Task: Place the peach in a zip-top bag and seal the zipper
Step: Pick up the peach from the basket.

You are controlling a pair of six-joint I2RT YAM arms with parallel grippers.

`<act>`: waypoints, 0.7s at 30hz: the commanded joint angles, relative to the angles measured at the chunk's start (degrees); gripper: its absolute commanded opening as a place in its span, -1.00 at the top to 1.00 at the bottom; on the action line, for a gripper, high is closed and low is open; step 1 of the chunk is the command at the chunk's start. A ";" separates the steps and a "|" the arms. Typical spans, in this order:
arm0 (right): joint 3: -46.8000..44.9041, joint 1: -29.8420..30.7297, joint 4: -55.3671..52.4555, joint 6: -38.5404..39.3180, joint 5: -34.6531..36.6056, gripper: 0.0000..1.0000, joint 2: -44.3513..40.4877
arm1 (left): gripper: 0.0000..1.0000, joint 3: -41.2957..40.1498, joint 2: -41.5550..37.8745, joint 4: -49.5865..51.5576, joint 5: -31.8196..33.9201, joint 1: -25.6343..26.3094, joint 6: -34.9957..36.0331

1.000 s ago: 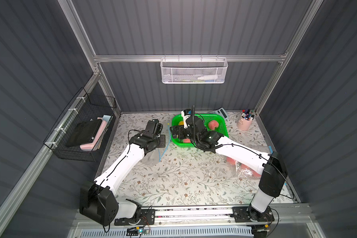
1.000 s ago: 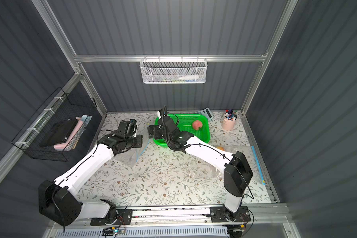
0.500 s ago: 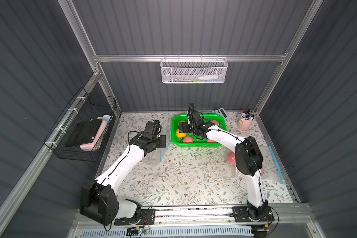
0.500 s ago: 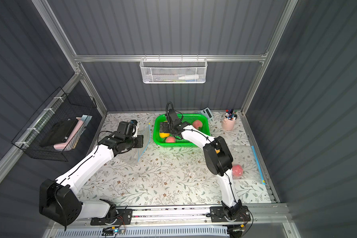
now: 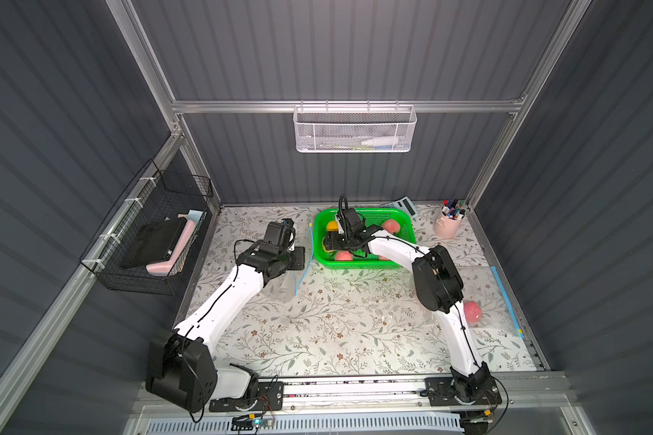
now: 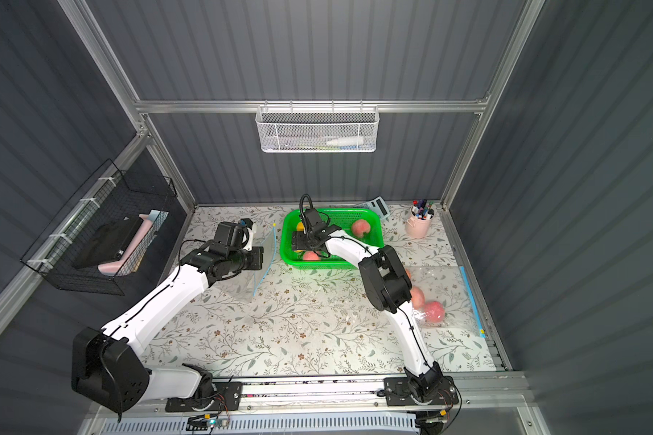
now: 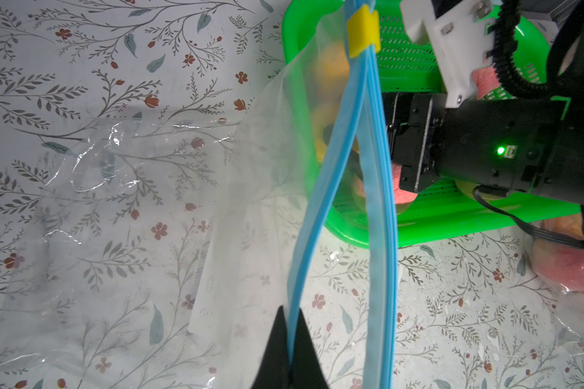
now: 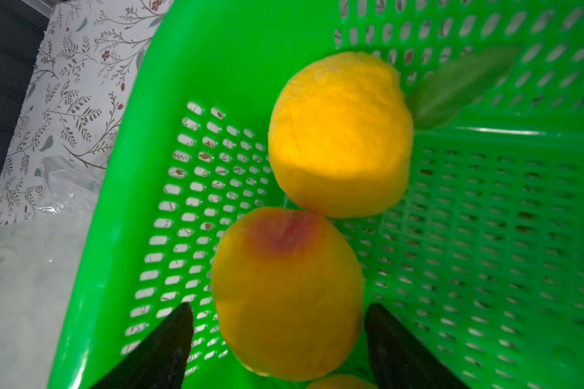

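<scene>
My left gripper (image 7: pixel 290 311) is shut on the blue zipper strip (image 7: pixel 321 202) of a clear zip-top bag (image 7: pixel 169 188). It holds the bag's mouth up beside the green basket (image 5: pixel 362 263), with the two strips parted and the yellow slider (image 7: pixel 363 32) at the far end. My right gripper (image 8: pixel 279 308) is down inside the basket, open. Its black fingers (image 8: pixel 169 340) stand either side of a yellow-orange peach (image 8: pixel 284 269) with a red blush. In both top views this gripper (image 6: pixel 296 241) is at the basket's left end.
A second yellow peach (image 8: pixel 341 134) touches the first, and pink peaches (image 5: pixel 391 226) lie elsewhere in the basket. Another clear bag holding peaches (image 6: pixel 434 310) lies at the right. A pink pen cup (image 5: pixel 447 226) and a calculator (image 5: pixel 402 206) stand at the back right.
My right arm has folded its elbow back and brought its gripper down at the basket's left end, where its jaws have narrowed around the yellow-orange peach. The left gripper has kept hold of the bag.
</scene>
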State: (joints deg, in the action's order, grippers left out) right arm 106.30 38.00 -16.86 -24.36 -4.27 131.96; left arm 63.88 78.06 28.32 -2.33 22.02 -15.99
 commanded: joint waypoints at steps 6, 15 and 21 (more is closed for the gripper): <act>1.89 -1.54 -0.74 -1.98 -1.34 -0.17 0.23 | 1.00 -0.97 -0.21 -1.28 -2.58 -0.23 1.12; -4.24 -2.40 3.53 -2.69 -2.19 -0.07 -11.68 | 1.00 -1.47 0.85 -2.90 -6.54 -0.25 0.31; -17.31 -2.36 13.04 -4.65 -8.14 -0.07 -24.63 | 1.00 -1.00 1.55 -3.44 -8.39 -0.30 -0.37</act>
State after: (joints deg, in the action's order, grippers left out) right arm 93.38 35.73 -10.15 -27.20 -8.47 111.87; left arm 63.09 78.81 25.78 -8.62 22.02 -16.01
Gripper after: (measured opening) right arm 0.545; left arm 0.052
